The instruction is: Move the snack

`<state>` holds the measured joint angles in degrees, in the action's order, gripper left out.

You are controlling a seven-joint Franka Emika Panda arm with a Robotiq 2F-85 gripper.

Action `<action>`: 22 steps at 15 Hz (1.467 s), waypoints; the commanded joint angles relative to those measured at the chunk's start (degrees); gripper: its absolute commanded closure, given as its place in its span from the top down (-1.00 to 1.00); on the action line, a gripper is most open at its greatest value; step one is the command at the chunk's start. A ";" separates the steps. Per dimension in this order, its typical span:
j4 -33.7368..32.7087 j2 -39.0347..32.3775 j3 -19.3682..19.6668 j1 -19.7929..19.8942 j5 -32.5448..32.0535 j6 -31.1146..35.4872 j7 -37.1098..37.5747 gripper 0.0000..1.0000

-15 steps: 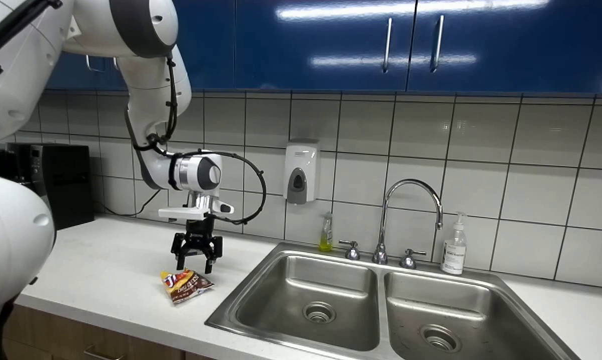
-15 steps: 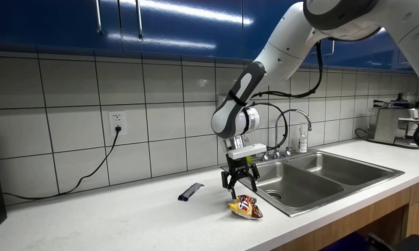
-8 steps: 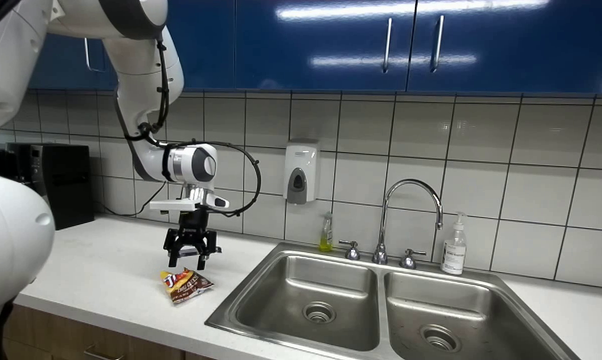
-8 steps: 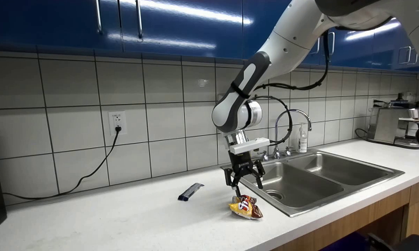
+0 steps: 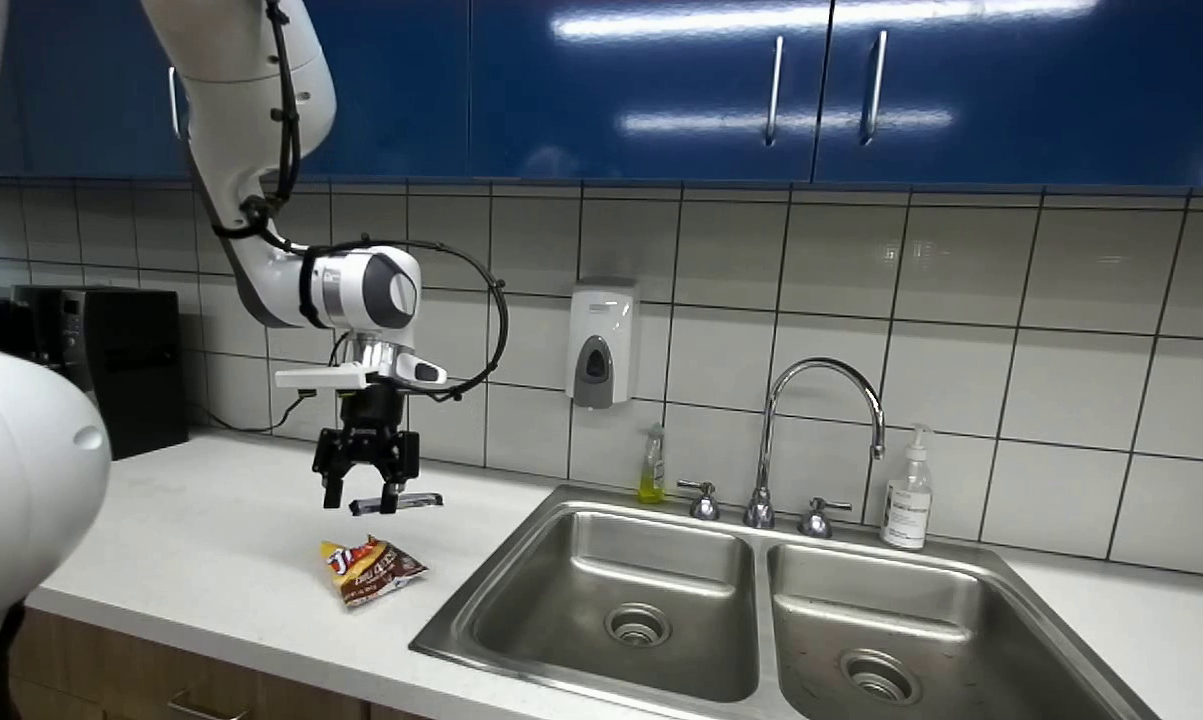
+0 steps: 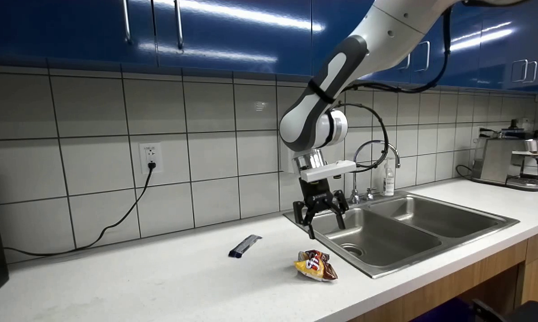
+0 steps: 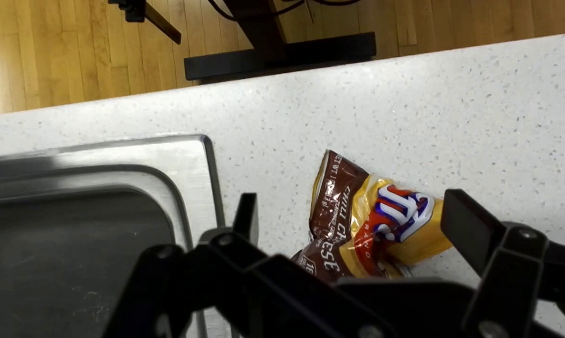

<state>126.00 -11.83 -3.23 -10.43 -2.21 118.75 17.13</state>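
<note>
The snack is a crinkled packet in brown, yellow and red. It lies on the white counter in both exterior views, here (image 5: 374, 572) and here (image 6: 315, 265), left of the sink in the first-named spot's view. My gripper (image 5: 361, 502) hangs above the counter, apart from the packet, fingers pointing down. It also shows in an exterior view (image 6: 327, 230), higher than the packet. In the wrist view the gripper (image 7: 352, 201) is open, with the packet (image 7: 341, 220) below and between the spread fingers. The packet's lower part is hidden behind the gripper body there.
A steel double sink (image 6: 403, 268) is set into the counter beside the packet. A thin dark stick (image 6: 245, 246) lies on the counter near the wall. A faucet (image 5: 767, 430), a yellow spray bottle (image 5: 652, 468) and a pump bottle (image 5: 908, 500) stand behind the sink.
My gripper has risen away from the packet, open throughout. It has shifted left in an exterior view and right in an exterior view. The packet has not moved.
</note>
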 commanded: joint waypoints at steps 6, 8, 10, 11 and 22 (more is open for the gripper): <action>14.15 18.87 -2.48 0.70 1.23 -2.76 3.08 1.00; 17.01 23.44 -3.21 0.72 1.49 -4.26 3.58 1.00; 18.96 27.97 -3.94 0.78 1.96 -6.98 3.50 1.00; 19.70 30.26 -4.30 0.84 2.03 -8.62 3.60 1.00; 19.98 33.83 -5.48 1.57 1.55 -13.08 2.48 1.00</action>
<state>146.06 21.93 -7.23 -10.42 -1.14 105.79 20.10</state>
